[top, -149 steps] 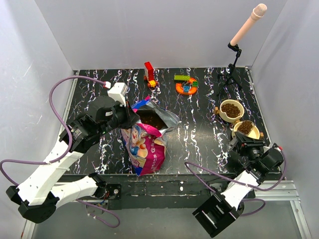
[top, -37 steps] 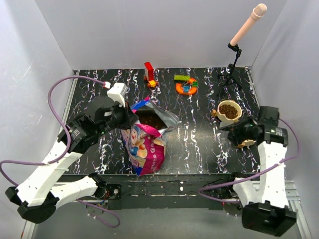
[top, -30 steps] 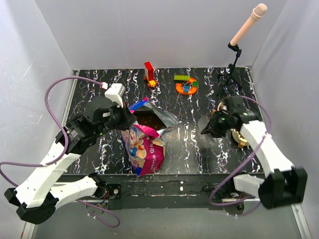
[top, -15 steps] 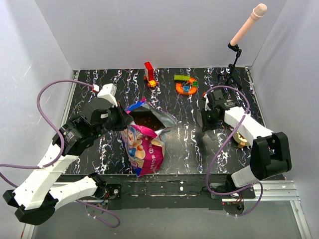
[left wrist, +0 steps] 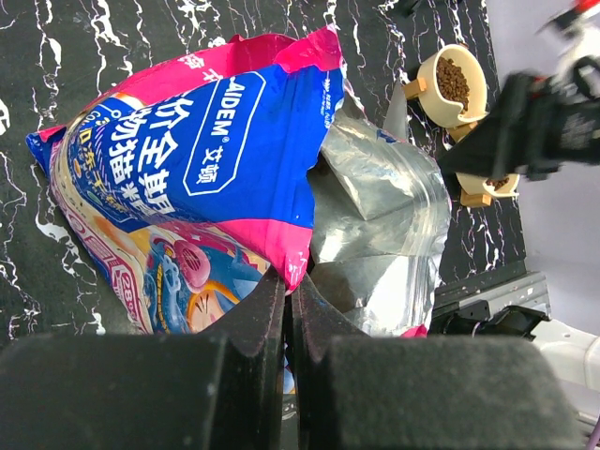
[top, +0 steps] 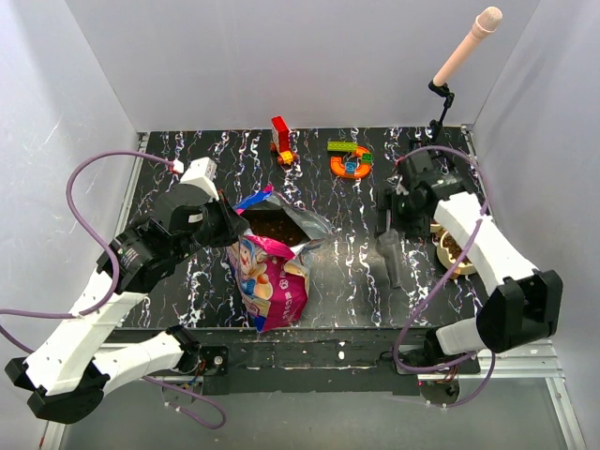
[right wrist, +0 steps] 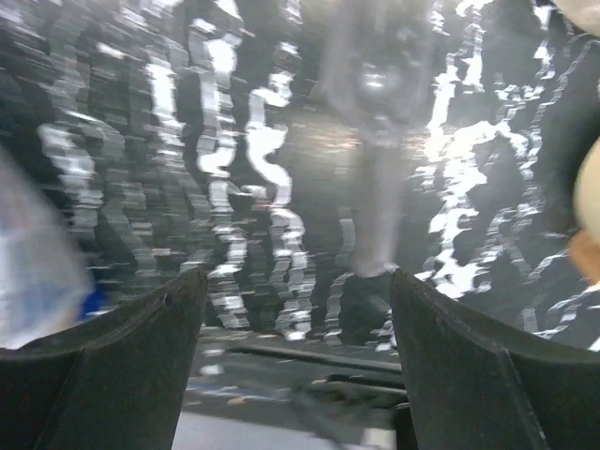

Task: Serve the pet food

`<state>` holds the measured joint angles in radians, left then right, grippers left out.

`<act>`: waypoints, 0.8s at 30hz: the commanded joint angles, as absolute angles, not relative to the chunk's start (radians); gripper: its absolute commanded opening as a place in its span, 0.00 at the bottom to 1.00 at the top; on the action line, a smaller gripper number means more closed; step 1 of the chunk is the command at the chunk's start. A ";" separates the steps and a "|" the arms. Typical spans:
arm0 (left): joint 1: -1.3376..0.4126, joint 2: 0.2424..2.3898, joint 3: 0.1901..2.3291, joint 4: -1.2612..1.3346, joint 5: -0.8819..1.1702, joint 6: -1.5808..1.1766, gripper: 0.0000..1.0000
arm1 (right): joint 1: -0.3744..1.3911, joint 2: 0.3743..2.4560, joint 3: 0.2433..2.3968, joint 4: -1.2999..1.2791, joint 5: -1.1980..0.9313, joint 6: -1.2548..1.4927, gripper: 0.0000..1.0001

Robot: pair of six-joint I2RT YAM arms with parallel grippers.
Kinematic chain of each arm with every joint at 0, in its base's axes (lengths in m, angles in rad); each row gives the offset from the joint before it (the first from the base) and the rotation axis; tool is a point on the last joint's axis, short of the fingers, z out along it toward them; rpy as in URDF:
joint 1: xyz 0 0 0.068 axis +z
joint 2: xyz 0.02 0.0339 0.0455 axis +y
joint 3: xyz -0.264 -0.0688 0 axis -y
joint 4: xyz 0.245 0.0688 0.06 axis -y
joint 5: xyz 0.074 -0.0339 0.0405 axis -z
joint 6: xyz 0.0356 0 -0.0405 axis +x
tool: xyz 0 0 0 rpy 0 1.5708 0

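The pink, white and blue bag (top: 274, 281) stands open at the table's front centre, with brown pet food (top: 278, 225) showing in its mouth. My left gripper (left wrist: 289, 281) is shut on the bag's pink top edge (left wrist: 295, 258). Two tan bowls hold kibble: one (left wrist: 452, 84) is plain in the left wrist view, the other (top: 454, 249) is partly behind my right arm. My right gripper (top: 392, 217) hangs open over the table right of the bag, nothing between its fingers (right wrist: 122, 356). Just below it lies a grey scoop-like thing (top: 394, 261), blurred in the right wrist view (right wrist: 375, 187).
Colourful toy blocks stand at the back: a red one (top: 281, 141) and an orange and green group (top: 350, 161). A microphone on a small black tripod (top: 439, 131) stands at the back right. White walls close in the black marbled table (top: 356, 225).
My right arm swung from the bowls toward the table's middle, then its jaws opened and the grey scoop-like thing now lies on the table. The left gripper kept its hold on the bag.
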<state>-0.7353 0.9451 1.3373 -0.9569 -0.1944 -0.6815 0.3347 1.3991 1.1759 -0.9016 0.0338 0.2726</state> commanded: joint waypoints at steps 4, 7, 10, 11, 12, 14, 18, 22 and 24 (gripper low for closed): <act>-0.744 0.931 1.425 -0.801 -0.152 -0.650 0.00 | 0.561 1.235 1.423 -1.057 -0.299 0.993 0.82; -0.742 0.936 1.424 -0.796 -0.152 -0.629 0.00 | 0.688 1.207 1.442 -0.996 -0.229 1.264 0.81; -0.744 0.946 1.439 -0.802 -0.143 -0.595 0.00 | 0.802 1.198 1.450 -0.959 -0.125 1.441 0.78; -0.742 0.948 1.443 -0.805 -0.135 -0.586 0.00 | 0.833 1.206 1.456 -0.959 -0.089 1.475 0.78; -0.742 0.953 1.447 -0.804 -0.127 -0.577 0.00 | 0.857 1.218 1.456 -0.959 -0.069 1.503 0.78; -0.742 0.959 1.448 -0.802 -0.106 -0.560 0.00 | 0.880 1.241 1.441 -0.893 -0.078 1.538 0.77; -0.744 0.945 1.445 -0.807 -0.087 -0.551 0.00 | 0.923 1.356 1.514 -0.911 -0.081 1.525 0.77; -0.742 0.928 1.454 -0.830 -0.098 -0.543 0.00 | 0.948 1.437 1.623 -1.015 -0.028 1.444 0.73; -0.742 0.923 1.459 -0.838 -0.094 -0.534 0.00 | 0.959 1.457 1.644 -1.037 -0.034 1.431 0.68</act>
